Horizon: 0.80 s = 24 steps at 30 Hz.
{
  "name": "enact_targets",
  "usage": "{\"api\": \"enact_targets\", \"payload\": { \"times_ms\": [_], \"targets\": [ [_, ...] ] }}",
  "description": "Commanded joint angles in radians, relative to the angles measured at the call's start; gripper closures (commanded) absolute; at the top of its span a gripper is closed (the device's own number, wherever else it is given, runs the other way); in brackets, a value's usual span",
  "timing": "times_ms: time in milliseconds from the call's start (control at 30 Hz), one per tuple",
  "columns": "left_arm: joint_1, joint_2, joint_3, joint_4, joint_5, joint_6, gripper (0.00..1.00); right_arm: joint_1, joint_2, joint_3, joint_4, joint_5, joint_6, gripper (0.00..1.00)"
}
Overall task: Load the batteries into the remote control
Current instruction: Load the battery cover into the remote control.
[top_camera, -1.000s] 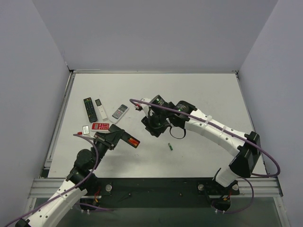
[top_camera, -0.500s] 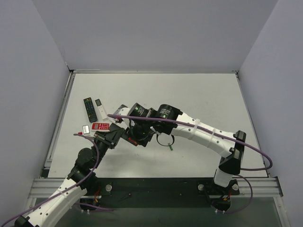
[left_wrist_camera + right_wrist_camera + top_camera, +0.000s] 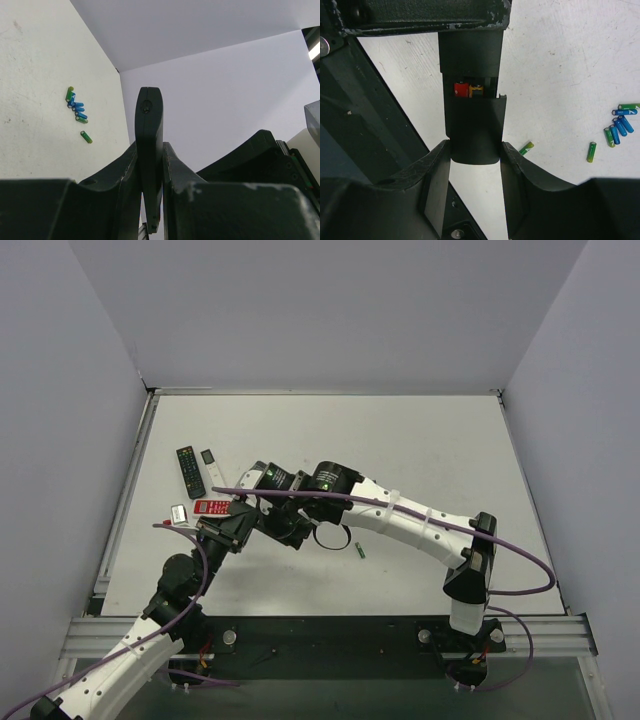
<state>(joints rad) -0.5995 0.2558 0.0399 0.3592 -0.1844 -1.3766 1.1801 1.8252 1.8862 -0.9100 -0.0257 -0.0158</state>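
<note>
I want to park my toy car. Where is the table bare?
The table is bare along the back wall and on the right, past the green battery. Crowded: the left, with the black remote, red remote and the arms.

Looking down from above and behind over the whole table (image 3: pixel 420 440); from each wrist, peering close past own jaws, both taking in the remote control (image 3: pixel 149 150) and loose batteries (image 3: pixel 619 125).

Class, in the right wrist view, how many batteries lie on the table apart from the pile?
2: one green battery close by the remote control, another nearer the pile. More may be hidden.
</note>
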Motion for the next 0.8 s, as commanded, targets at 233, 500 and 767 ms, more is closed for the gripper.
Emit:
{"api": "enact_targets", "payload": {
  "times_ms": [233,500,767],
  "targets": [
    [0.003,-0.009,-0.17,0.103,-0.017,-0.012,1.0,0.016,0.025,0.057,-0.046,0.049,0.011,0.88],
    [0.003,-0.01,-0.172,0.109,-0.017,-0.007,1.0,0.018,0.036,0.06,-0.047,0.04,0.016,0.88],
    [0.003,-0.006,-0.17,0.109,-0.02,0.007,1.0,0.021,0.034,0.08,-0.053,0.033,0.037,0.88]
  ]
}}
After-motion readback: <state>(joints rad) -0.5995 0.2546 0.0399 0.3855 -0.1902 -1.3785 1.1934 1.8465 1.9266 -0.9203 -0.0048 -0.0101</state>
